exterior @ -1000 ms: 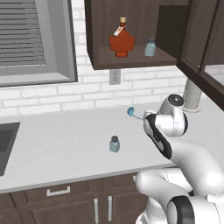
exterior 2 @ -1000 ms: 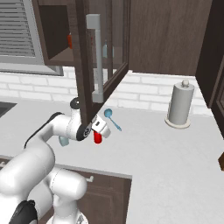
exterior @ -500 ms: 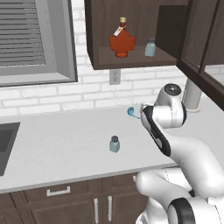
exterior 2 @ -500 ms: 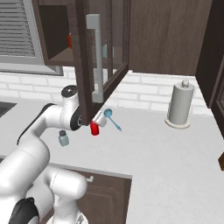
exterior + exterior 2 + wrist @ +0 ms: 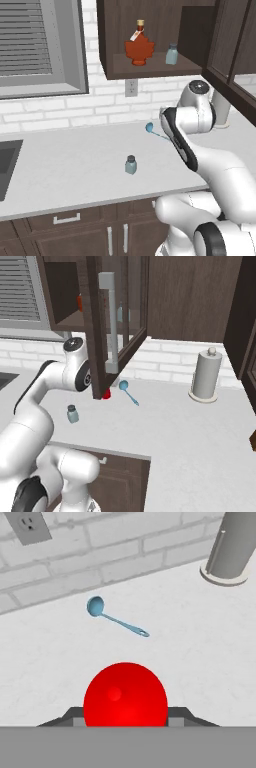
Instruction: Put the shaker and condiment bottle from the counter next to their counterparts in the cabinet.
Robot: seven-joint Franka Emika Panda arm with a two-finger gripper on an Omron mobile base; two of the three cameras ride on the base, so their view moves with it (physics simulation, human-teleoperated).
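Gripper [image 5: 126, 724] jaws are clamped on the condiment bottle [image 5: 125, 694], seen end-on at 6 o'clock in the hand view. On the counter [image 5: 60, 170] the shaker [image 5: 130, 164] stands at 9 o'clock of the arm; a blue ladle [image 5: 115, 618] lies beyond. Risk: lifting could knock the bottle against the open cabinet door [image 5: 107, 326], or topple the maple-leaf syrup bottle [image 5: 139, 46] and twin shaker [image 5: 171, 54] inside the cabinet [image 5: 150, 67]. Its white tag is unreadable.
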